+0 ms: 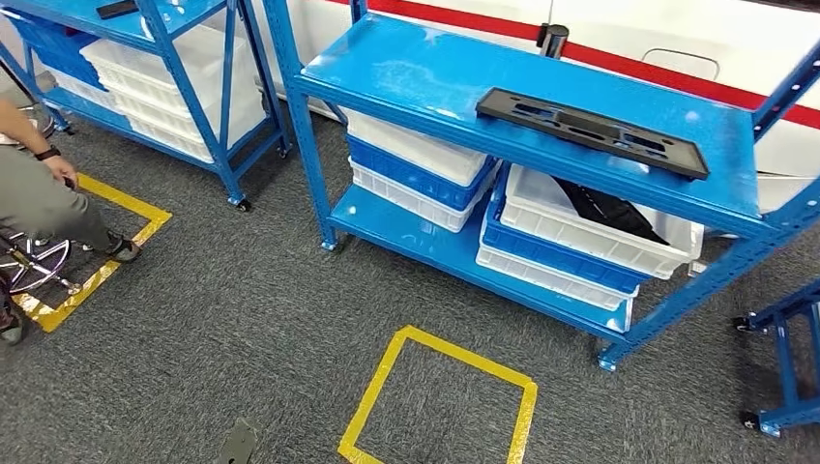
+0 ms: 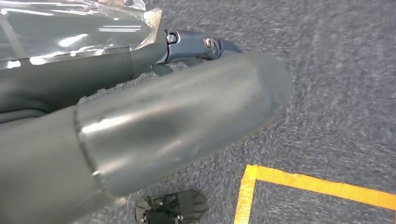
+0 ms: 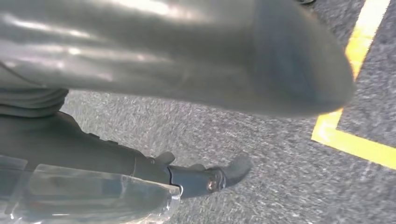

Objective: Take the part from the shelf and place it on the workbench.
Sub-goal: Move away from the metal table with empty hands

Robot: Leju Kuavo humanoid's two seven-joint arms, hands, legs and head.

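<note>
On the far left sits a person (image 1: 34, 198) with one foot on a square of yellow floor tape (image 1: 97, 271), beside the first of two blue metal shelf racks (image 1: 184, 68), which holds a stack of white plastic bins (image 1: 164, 87). A second yellow tape square (image 1: 440, 396) is marked on the grey carpet (image 1: 242, 319) in front of the nearer blue rack (image 1: 541, 97). That rack's lower tier carries two stacks of white and blue plastic crates (image 1: 580, 246), and the top crate on the right holds something black.

One long flat black plastic part (image 1: 592, 132) with slotted cut-outs lies on the top shelf of the nearer rack, towards its right end, nothing resting on it.

Both arms hang down over the carpet. The left hand (image 2: 187, 126) shows its thick grey thumb and a dark finger behind it, holding nothing; I cannot tell how its fingers lie. The right hand (image 3: 187, 51) likewise holds nothing, with one dark finger (image 3: 210, 177) stretched out below the thumb. The part lies well apart from both hands, up on the shelf ahead of them.
</note>
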